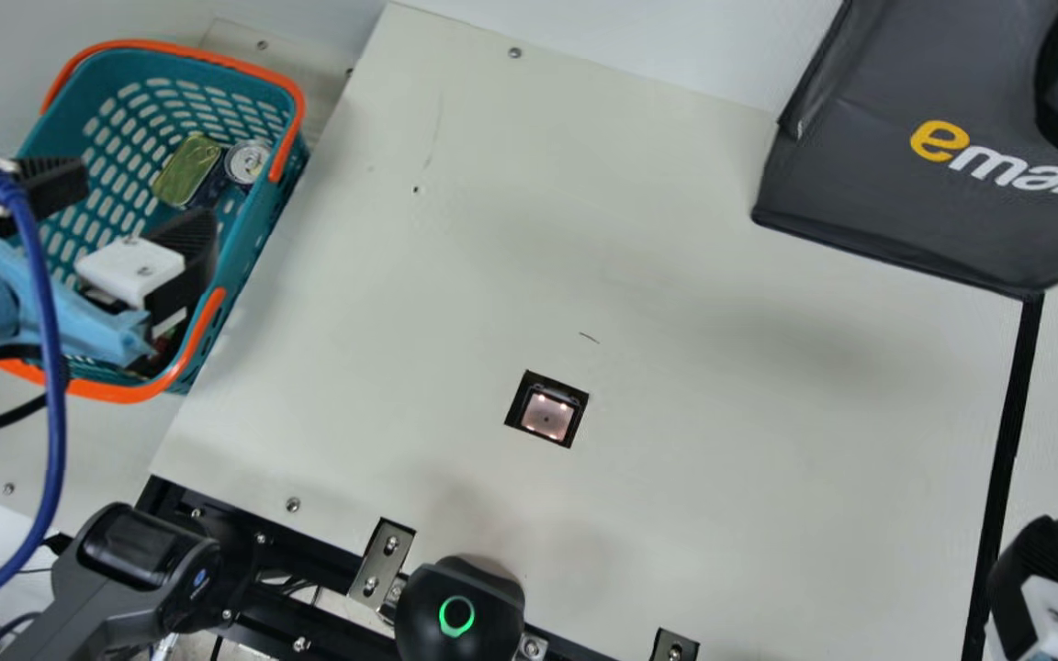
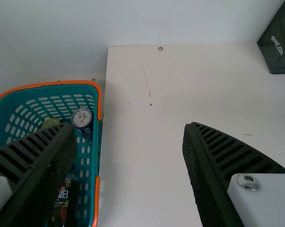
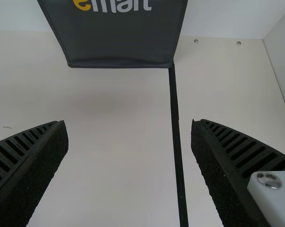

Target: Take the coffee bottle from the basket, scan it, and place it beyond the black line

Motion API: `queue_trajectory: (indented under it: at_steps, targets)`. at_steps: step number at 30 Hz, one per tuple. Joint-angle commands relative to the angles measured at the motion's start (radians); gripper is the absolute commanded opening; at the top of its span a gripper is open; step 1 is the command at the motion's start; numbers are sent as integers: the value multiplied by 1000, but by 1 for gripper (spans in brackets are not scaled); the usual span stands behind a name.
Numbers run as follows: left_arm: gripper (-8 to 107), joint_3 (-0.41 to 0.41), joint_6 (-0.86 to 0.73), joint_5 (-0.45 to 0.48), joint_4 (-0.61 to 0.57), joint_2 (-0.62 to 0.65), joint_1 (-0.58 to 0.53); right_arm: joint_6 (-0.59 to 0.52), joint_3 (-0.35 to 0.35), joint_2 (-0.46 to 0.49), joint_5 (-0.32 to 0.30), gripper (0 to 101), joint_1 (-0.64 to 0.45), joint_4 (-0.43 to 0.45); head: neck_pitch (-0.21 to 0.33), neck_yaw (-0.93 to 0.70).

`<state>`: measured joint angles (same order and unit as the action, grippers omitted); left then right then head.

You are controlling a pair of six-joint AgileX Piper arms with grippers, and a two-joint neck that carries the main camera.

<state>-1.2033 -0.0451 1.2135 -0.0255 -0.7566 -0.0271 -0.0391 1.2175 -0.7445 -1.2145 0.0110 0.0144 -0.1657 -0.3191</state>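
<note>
Left wrist view: bottle (image 2: pixel 73 201) with printed label (image 2: pixel 62 196)

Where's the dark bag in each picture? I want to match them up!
Main view: the bag is in the top right corner, cut off by the edge.
Left wrist view: a piece of it pokes in at the top right corner.
Right wrist view: at the top, a bit left of the middle.
Shared landmark: the tiny thin mark, in all three.

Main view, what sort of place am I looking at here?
Probably a mock store checkout: a shopping basket holding goods, a scanner set into the table, and a shopping bag.
</note>
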Motion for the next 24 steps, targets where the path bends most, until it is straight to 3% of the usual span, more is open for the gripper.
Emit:
queue_trajectory:
  at_steps: [1,24]
  targets:
    - [90,0,0,0,0,0,0,0,0,0,0,91,0,0,27,-2]
    - [90,0,18,2,11,-6,-8,0,0,0,0,91,0,0,27,-2]
